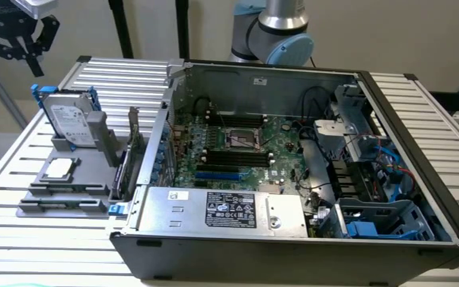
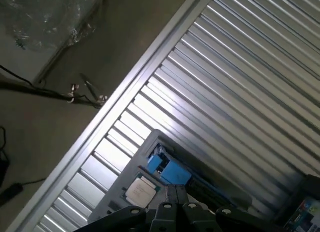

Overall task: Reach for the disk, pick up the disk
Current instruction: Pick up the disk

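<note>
**A:** While the gripper (image 1: 36, 52) hangs in the upper left corner of the exterior view, jaws closed, where's the disk (image 1: 69, 122)?

**B:** At the exterior view's left, upright in the grey rack (image 1: 82, 190), well below the gripper. If the gripper came down with the jaws closed, it might strike the disk's top edge and topple it.
</note>
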`<state>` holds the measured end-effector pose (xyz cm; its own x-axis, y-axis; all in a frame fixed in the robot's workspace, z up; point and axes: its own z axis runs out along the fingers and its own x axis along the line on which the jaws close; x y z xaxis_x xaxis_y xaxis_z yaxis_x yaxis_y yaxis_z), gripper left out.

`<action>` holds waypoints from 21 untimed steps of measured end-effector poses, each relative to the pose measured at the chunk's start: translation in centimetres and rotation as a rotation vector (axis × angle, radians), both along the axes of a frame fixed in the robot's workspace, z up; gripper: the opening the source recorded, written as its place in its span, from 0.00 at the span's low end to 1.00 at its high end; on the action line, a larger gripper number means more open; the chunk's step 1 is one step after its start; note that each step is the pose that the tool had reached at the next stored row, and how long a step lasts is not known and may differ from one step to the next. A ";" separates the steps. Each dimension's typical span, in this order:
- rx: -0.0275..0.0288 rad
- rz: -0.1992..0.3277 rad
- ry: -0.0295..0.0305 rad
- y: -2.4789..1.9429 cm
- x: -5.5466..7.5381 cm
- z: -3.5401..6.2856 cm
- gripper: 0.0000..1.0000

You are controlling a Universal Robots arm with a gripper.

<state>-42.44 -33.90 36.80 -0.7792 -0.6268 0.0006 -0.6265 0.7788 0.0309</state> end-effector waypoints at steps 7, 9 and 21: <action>0.0000 0.127 0.0000 0.00 0.0 0.00 0.11; 0.0000 0.164 0.0000 0.00 0.0 -0.01 0.11; -0.0001 0.381 -0.0009 0.00 0.0 -0.10 0.11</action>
